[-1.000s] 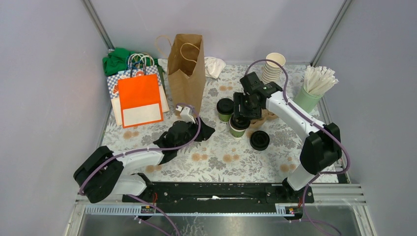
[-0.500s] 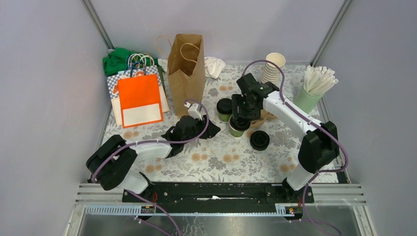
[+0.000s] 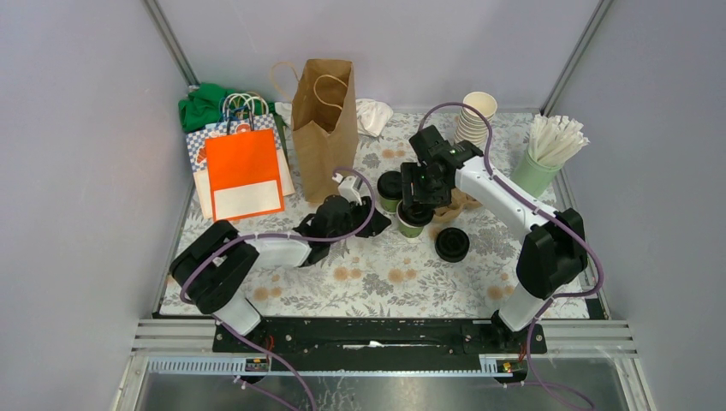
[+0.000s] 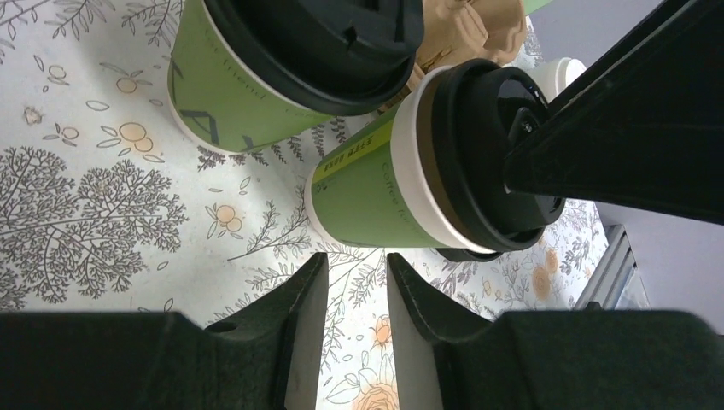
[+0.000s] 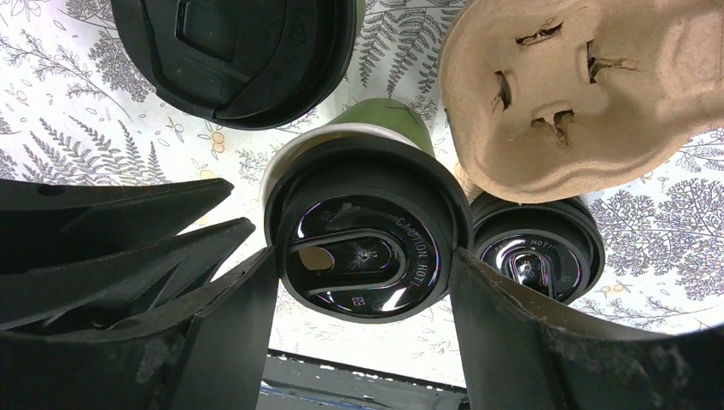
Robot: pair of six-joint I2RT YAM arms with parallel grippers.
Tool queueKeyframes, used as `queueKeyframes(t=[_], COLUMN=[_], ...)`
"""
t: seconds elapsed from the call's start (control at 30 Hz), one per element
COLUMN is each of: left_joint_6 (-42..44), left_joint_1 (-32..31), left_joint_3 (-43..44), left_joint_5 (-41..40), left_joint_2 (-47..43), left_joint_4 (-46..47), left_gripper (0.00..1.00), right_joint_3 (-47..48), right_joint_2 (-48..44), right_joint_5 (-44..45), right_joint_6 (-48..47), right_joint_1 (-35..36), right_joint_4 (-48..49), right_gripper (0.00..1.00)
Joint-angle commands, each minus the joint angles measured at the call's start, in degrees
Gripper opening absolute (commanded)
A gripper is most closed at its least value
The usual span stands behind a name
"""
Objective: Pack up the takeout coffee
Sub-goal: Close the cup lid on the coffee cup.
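Two takeout coffee cups stand at mid-table, light green with black lids. My right gripper [image 3: 417, 204] comes down on the nearer cup [image 3: 411, 229]. In the right wrist view its fingers [image 5: 235, 316] press both sides of that cup's lid [image 5: 367, 243], so the right gripper [image 5: 363, 260] is shut on it. A white rim band shows under the lid [image 4: 478, 154]. A second cup [image 3: 391, 187] stands just left and behind, and a loose black lid lies right and nearer. My left gripper [image 3: 375, 224] lies low, left of the held cup [image 4: 367, 192]. The left gripper [image 4: 354, 273] is open a narrow gap, with nothing in it.
A tan pulp cup carrier [image 3: 462, 204] lies just behind the cups. A brown paper bag [image 3: 325, 111] stands open at the back, beside an orange bag [image 3: 244, 171]. A stack of cream cups [image 3: 475, 120] and a pale green cup of white sticks [image 3: 552, 154] stand at the back right.
My left arm has moved a little further right toward the cups and its jaws have narrowed. The right gripper and its cup have shifted slightly left.
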Motion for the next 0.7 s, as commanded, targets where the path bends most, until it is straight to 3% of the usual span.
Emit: queueKeyframes(t=[0.0,0.67], left_joint_6=[2.0,2.8], left_joint_1=[0.3,0.9], left_joint_3=[2.9,5.9], left_joint_5=[0.7,2.6], left_joint_2=[0.6,5.5], left_joint_4=[3.5,4.6], left_gripper=[0.35,0.35], right_joint_3=[2.8,2.3], right_joint_2=[0.0,1.8], right_joint_5=[1.8,-0.6], right_joint_6=[-0.8,-1.3], right_joint_1=[0.7,0.8], right_joint_4=[-1.2,-0.1], right_gripper=[0.62,0.62])
